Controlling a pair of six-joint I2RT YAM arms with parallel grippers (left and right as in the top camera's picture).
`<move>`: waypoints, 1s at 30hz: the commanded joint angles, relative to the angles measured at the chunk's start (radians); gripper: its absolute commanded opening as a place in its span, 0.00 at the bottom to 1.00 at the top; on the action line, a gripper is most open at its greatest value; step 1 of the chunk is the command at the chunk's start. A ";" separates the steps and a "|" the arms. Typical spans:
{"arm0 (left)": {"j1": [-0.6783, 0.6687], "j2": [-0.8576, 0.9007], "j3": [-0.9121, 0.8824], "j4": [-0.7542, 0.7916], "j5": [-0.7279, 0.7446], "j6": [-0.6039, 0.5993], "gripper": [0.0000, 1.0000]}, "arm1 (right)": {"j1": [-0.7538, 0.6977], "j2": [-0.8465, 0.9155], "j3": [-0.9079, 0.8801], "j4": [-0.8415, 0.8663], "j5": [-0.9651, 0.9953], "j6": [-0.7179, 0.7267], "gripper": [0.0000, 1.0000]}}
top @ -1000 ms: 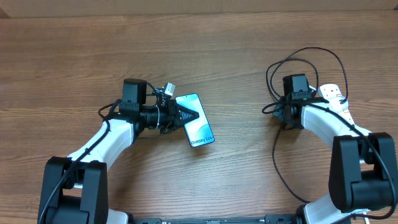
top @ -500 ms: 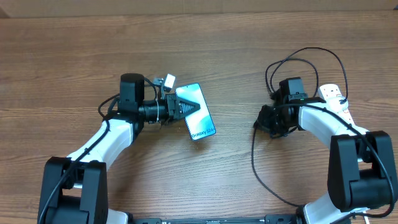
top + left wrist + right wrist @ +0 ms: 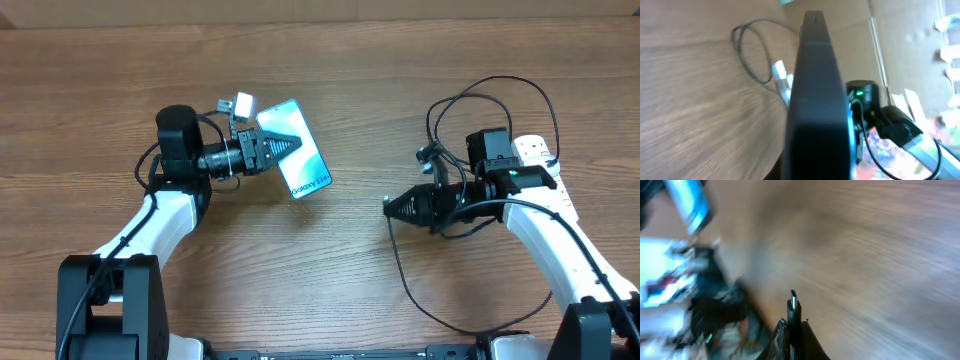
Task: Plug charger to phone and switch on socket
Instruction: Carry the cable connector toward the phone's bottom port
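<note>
Now left claw (image 3: 288,146) grips phone (image 3: 308,171) (right claw (image 3: 391,207), charger (image 3: 402,276)).

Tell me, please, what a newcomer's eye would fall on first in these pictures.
The left gripper clamps the phone by one long side, left of centre, blue screen visible from above. Opposite, the right gripper pinches the charger near its tip, pointing it towards the phone across a gap. The white socket lies at the far right, partly under the right arm.

The left arm (image 3: 165,215) and right arm (image 3: 545,225) have white shells and black joints. The left gripper (image 3: 297,146) and right gripper (image 3: 388,207) are black wedges.
</note>
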 commanded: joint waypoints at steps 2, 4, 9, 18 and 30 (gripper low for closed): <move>-0.002 0.000 0.023 0.199 0.089 -0.155 0.04 | 0.053 -0.005 -0.023 -0.017 -0.233 -0.271 0.04; -0.003 0.000 0.023 0.291 0.098 -0.211 0.04 | 0.082 -0.001 -0.025 0.001 -0.242 -0.271 0.04; -0.007 0.000 0.023 0.349 0.133 -0.256 0.04 | 0.179 0.003 -0.025 0.144 -0.297 -0.226 0.04; -0.043 0.000 0.023 0.350 0.170 -0.251 0.04 | 0.299 0.006 -0.025 0.457 -0.230 0.068 0.04; -0.048 0.000 0.023 0.350 0.214 -0.229 0.04 | 0.303 0.006 -0.025 0.516 -0.203 0.135 0.04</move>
